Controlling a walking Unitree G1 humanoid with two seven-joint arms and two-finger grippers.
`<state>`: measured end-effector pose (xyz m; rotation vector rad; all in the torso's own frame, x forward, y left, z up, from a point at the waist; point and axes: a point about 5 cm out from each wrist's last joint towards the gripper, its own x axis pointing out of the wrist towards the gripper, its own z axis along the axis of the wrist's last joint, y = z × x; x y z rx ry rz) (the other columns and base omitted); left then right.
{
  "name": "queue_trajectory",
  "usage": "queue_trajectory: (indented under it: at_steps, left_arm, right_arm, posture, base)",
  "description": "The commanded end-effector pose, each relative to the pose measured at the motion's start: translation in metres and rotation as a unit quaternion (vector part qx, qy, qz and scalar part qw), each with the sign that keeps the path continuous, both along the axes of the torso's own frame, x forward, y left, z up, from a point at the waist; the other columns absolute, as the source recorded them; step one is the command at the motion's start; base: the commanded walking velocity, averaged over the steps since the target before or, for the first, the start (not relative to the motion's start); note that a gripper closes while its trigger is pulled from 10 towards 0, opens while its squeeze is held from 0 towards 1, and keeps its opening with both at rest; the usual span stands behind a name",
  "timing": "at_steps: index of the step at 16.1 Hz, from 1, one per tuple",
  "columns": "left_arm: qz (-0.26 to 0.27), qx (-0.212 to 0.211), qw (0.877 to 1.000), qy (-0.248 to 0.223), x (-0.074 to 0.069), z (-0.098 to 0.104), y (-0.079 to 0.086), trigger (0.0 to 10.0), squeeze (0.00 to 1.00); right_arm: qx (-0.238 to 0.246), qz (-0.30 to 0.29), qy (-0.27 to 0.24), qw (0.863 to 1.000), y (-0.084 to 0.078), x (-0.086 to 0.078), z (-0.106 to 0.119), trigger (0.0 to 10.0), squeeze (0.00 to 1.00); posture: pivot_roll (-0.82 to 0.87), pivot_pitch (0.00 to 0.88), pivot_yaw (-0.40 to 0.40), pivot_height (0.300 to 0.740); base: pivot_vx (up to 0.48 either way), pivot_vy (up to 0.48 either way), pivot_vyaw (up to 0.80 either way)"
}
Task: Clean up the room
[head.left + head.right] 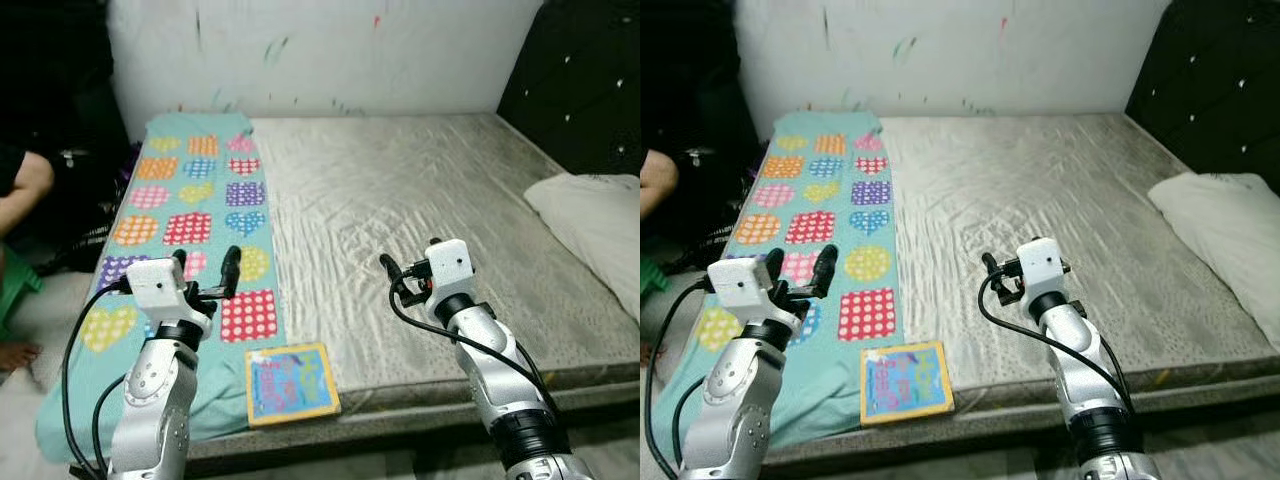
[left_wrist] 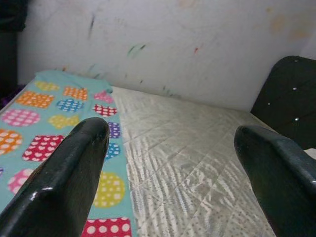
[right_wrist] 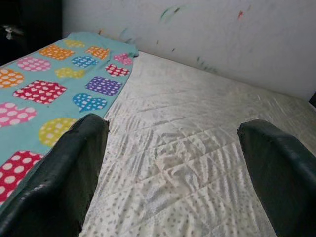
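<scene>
A small picture book with a yellow border lies flat at the bed's front edge, partly on a teal blanket printed with dotted hearts and squares. The blanket runs along the left side of the grey mattress. My left gripper is raised over the blanket's front part, just behind and left of the book, open and holding nothing. My right gripper hovers over the bare mattress to the right of the book, also open and holding nothing. In the wrist views the left fingers and right fingers stand wide apart.
A white pillow lies at the bed's right edge below a black padded headboard. A marked white wall backs the bed. A person's arm and foot show at the far left beside the bed.
</scene>
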<state>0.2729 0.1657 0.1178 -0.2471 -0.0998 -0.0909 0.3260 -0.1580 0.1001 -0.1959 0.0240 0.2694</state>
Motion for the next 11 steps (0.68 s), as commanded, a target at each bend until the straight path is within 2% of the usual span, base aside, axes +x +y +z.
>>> queue_trajectory:
  at_steps: [1, 7, 11]
  left_arm:
    - [-0.001, 0.000, 1.000, -0.010, -0.0001, 0.0041, 0.0004, 10.0, 0.00]
    - [0.002, 0.002, 1.000, -0.001, 0.0003, 0.0021, 0.0011, 10.0, 0.00]
    - [0.003, 0.001, 1.000, 0.003, 0.0007, 0.0009, 0.0014, 10.0, 0.00]
  right_arm:
    - [0.004, 0.001, -0.005, 1.000, -0.0012, -0.0001, 0.0027, 10.0, 0.00]
    - [0.004, -0.001, -0.004, 1.000, -0.0034, 0.0005, 0.0025, 10.0, 0.00]
    - [0.001, -0.007, -0.004, 1.000, -0.0086, 0.0013, 0.0025, 10.0, 0.00]
  posture:
    - [-0.06, 0.000, -0.029, 0.740]
    - [-0.06, 0.000, -0.030, 0.740]
    - [-0.06, 0.000, -0.030, 0.740]
  base:
    - [0.390, 0.000, 0.00]
    - [0.366, 0.000, 0.00]
    - [0.000, 0.000, 0.00]
